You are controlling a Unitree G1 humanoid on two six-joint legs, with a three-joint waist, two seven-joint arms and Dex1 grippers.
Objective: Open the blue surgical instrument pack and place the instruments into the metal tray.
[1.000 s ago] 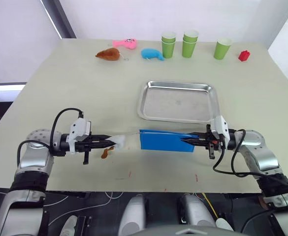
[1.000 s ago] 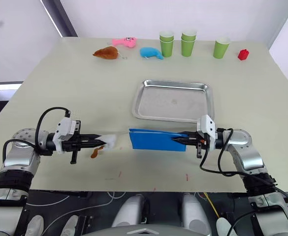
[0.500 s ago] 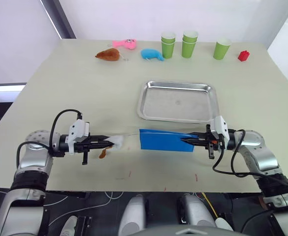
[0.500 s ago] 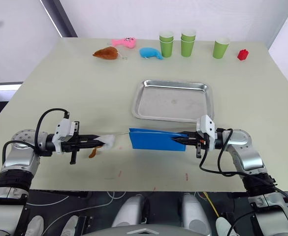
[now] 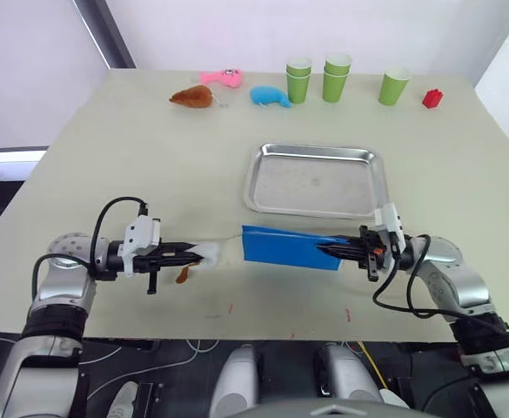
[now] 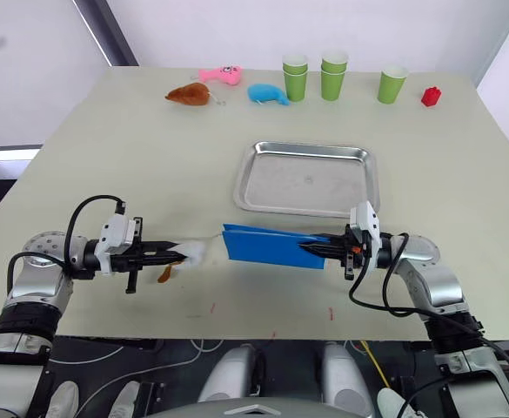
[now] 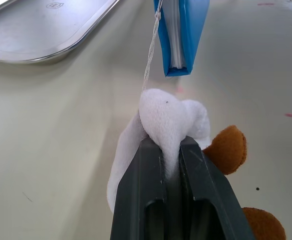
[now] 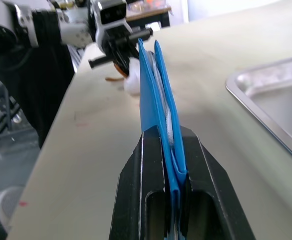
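The blue surgical instrument pack is held on edge just above the table, in front of the metal tray, whose bottom is bare. My right gripper is shut on the pack's right end, with blue fabric and pale lining pinched between its fingers. My left gripper is shut on a white plush toy with brown parts, and a thin thread runs from the toy to the pack's left end. The instruments are hidden.
A small brown part of the white plush toy lies under the left gripper. Along the far edge stand green paper cups, a red block, a blue plush toy, a pink toy and a brown toy.
The pack's left end has shifted slightly left and the pack has tilted a little. My right forearm has shifted a bit. The left gripper has barely moved.
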